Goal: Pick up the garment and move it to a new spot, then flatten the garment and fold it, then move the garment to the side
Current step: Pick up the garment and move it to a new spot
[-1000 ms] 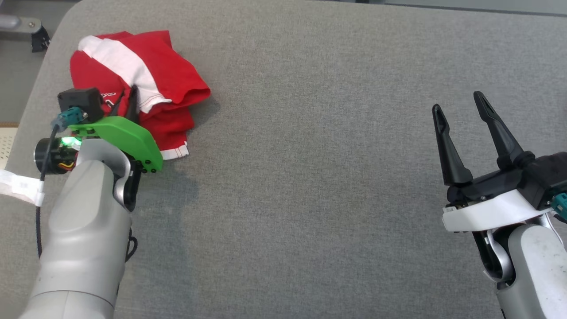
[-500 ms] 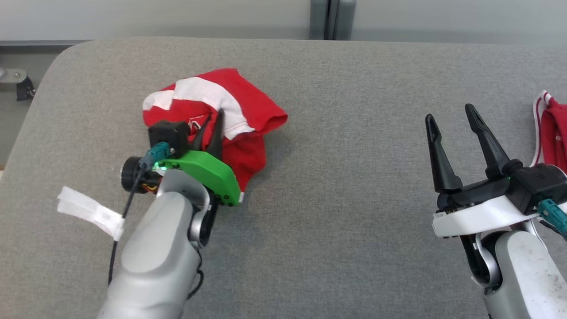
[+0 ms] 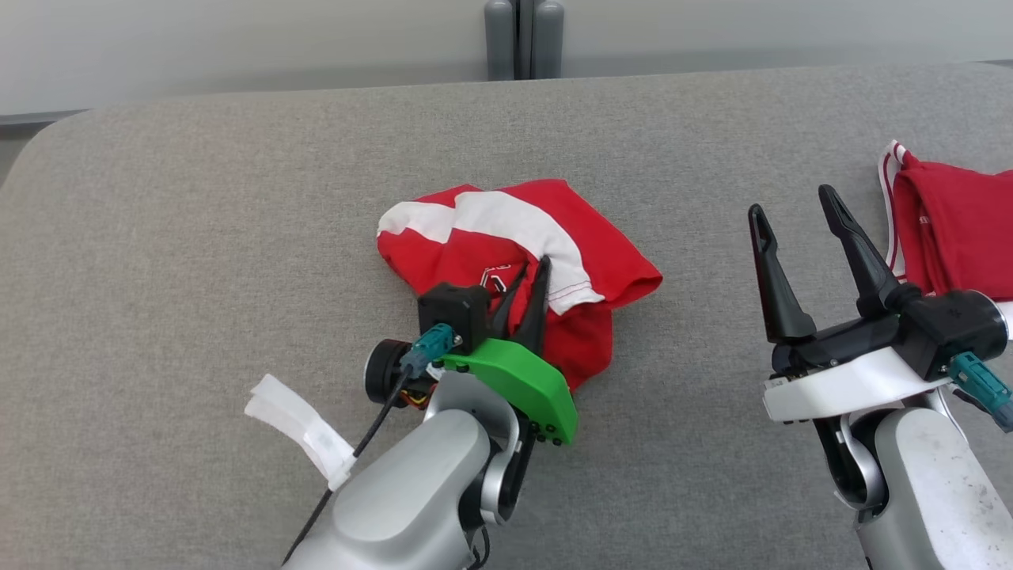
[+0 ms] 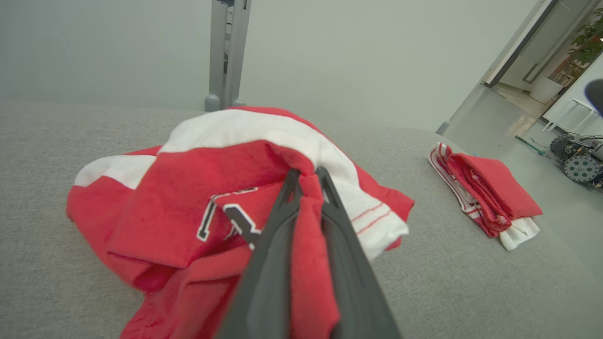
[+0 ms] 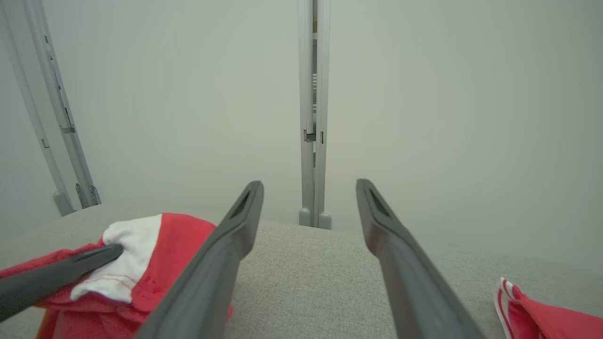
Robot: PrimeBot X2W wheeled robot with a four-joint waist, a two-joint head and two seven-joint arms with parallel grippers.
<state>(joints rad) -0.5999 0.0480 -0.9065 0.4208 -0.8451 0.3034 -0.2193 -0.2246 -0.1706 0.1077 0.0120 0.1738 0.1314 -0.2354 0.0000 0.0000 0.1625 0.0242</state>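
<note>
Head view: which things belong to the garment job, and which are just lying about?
In the job: crumpled red-and-white garment; left gripper shut on it; open right gripper; grey table.
Lying about: folded red garment at far right; grey post behind table.

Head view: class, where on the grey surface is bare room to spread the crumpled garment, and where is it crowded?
Free: the grey surface left of the crumpled garment, and the strip between it and the open right tool. Crowded: the right edge, by the folded garment.
</note>
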